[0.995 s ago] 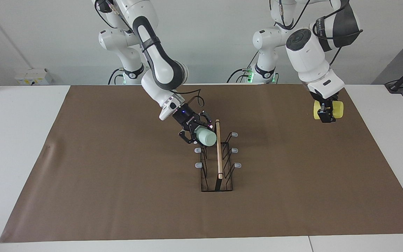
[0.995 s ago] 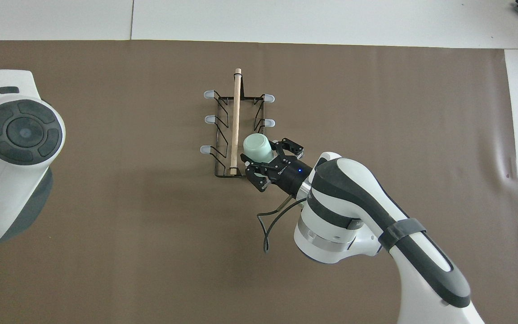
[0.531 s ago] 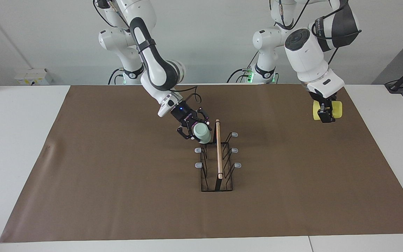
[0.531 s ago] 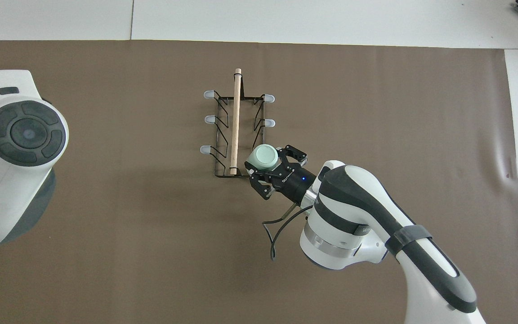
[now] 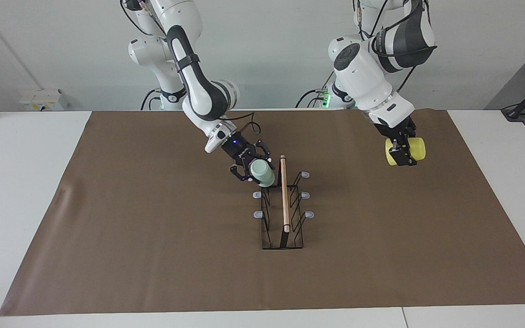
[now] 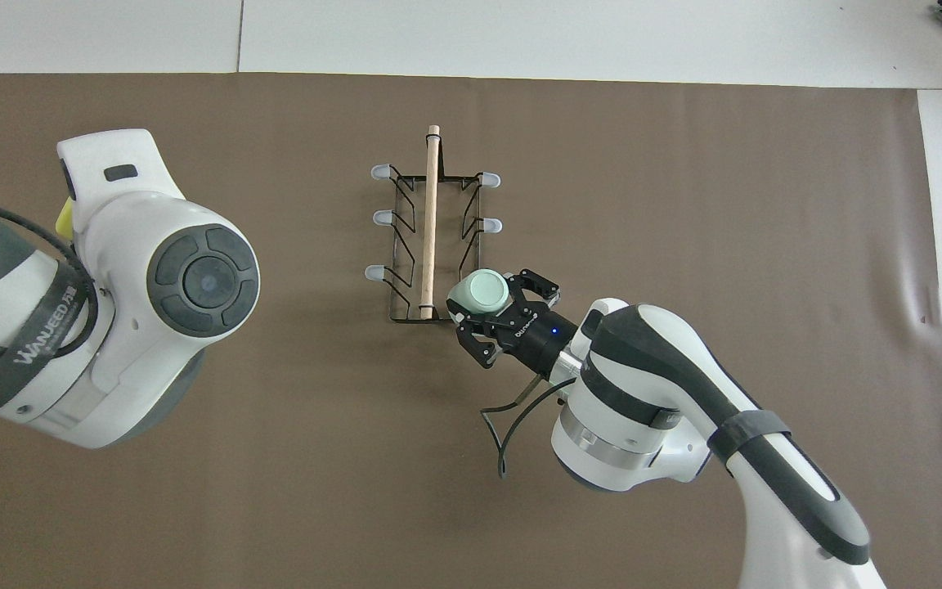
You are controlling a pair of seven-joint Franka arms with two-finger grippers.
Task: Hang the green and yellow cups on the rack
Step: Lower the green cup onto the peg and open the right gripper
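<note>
Black wire rack (image 5: 283, 214) with wooden rod handle (image 5: 284, 191) stands mid brown mat (image 5: 153, 237), grey-tipped prongs down both sides. Right gripper (image 5: 254, 172) clamped on the mint green cup (image 5: 262, 173), tilted, touching the rack's end nearest the robots, on the side toward the right arm, about 10 o'clock from rack centre in the facing view; overhead view shows the same cup (image 6: 487, 292) at roughly 4 o'clock of the rack (image 6: 430, 245). Left gripper (image 5: 401, 155) clamped on the yellow cup (image 5: 406, 150), up in the air over the mat toward the left arm's end, about 2 o'clock from the rack, well apart from it
</note>
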